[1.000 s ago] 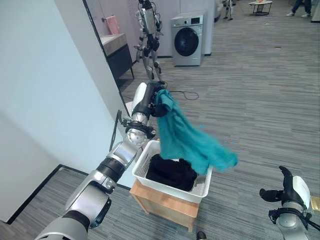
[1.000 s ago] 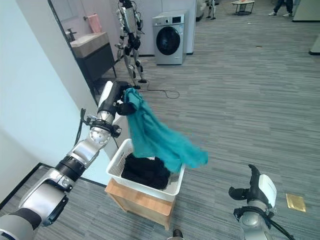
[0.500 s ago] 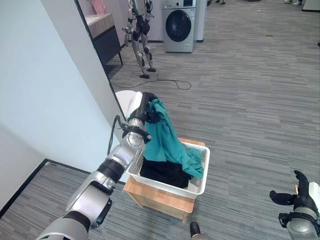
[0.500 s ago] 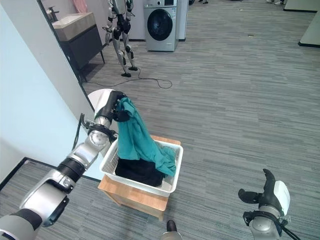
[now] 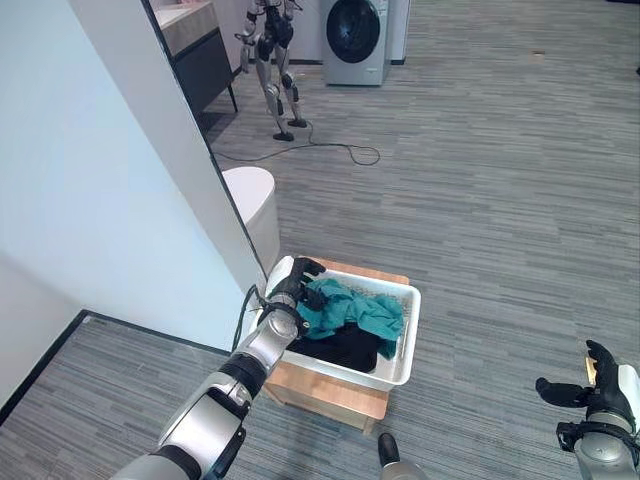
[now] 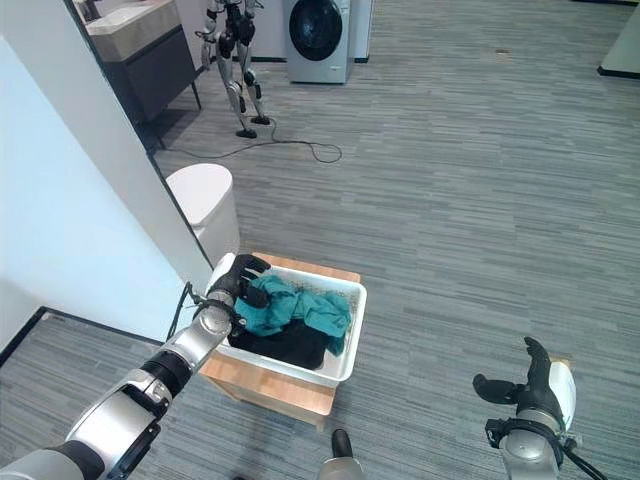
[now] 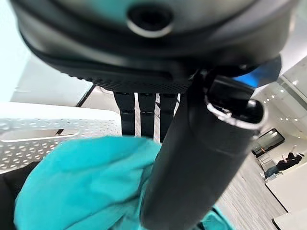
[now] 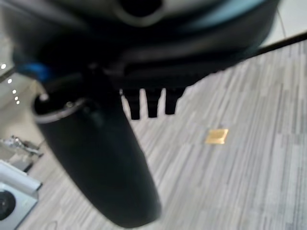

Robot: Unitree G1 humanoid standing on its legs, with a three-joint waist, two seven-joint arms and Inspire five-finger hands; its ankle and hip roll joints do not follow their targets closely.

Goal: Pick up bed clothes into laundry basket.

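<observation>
Left eye view: white perforated plastic laundry basket [image 5: 404,352] on a low wooden stand [image 5: 330,391] holds teal cloth garment [image 5: 352,310] over dark clothes [image 5: 345,348]. Left hand [image 5: 298,291] fingers apparently curled on it; uncurl fully, lift straight up. Right hand [image 5: 598,386] loosely spread, idle.

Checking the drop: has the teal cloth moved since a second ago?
Yes. The teal cloth came down from above the white basket and now lies inside it, the left hand on it.
</observation>
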